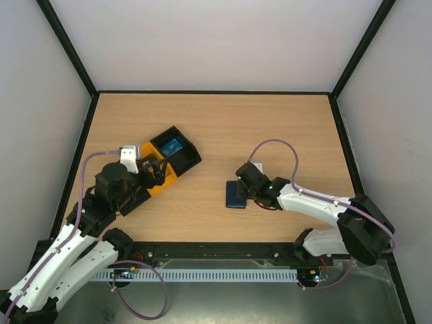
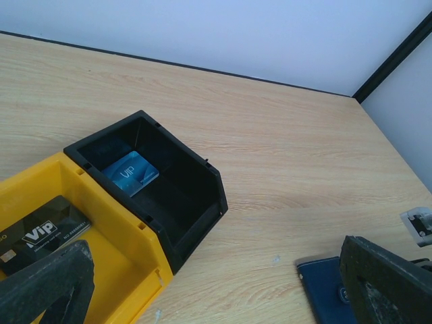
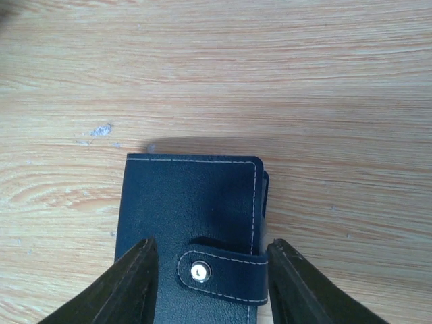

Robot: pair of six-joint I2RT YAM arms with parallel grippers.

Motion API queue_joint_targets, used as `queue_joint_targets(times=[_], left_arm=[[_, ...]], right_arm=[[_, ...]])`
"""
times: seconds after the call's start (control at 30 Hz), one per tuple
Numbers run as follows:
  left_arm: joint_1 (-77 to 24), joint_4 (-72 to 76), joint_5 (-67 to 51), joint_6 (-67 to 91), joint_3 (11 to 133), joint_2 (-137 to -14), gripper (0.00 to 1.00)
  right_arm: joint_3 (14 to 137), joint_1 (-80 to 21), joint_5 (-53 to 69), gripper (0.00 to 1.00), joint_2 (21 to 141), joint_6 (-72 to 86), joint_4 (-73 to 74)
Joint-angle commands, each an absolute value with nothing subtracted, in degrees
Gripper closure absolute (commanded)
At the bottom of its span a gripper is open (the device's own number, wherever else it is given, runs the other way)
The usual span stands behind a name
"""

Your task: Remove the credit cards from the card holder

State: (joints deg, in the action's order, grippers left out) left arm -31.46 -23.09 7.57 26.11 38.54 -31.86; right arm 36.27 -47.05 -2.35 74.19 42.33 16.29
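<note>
Straddling clasped card holder [image 3: 192, 209]: right fingers [image 3: 128, 287] parted | left fingers [image 2: 44, 287] wide | blue card [image 2: 131, 173] in tray [image 2: 202, 202]

A light wood-grain desk [image 1: 270, 121] is enclosed on three sides by plain white walls [image 1: 216, 40] (edged with thin black strips [image 1: 66, 46] along the corners and base). Soft, even light is cast across the surface; few shadows are seen.

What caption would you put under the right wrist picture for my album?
Right tool straddling a closed navy stitched card holder, snap tab fastened, on a wooden table.
</note>
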Motion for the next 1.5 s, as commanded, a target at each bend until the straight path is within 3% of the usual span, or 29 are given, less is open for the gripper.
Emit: queue_joint_targets(times=[0.0,0.13,0.7,0.87,1.07,1.47], left_arm=[[-31.12,-22.80,8.17,26.28,38.13,-31.55,0.00],[-31.16,-22.78,8.17,26.37,38.06,-31.29,0.00],[-31.11,-22.65,8.00,26.28,37.99,-31.32,0.00],[-31.10,-22.67,8.04,26.24,37.97,-31.38,0.00],[-31.08,-22.59,8.17,26.27,37.93,-31.84,0.00],[-31.11,-23.61,8.15,27.89,38.30,-35.00,0.00]], right_arm=[[37.76,-48.10,-3.93,0.60,74.37,44.05,19.13],[38.58,-48.71,-4.54,0.66,76.43,45.09,18.41],[41.48,-52.66,-10.21,0.71,85.23,47.22,20.12],[41.53,-53.14,-11.91,0.79,85.95,47.29,21.22],[41.90,-53.82,-11.94,0.97,85.98,47.07,21.49],[40.92,-54.09,-10.08,0.98,80.96,45.19,17.98]])
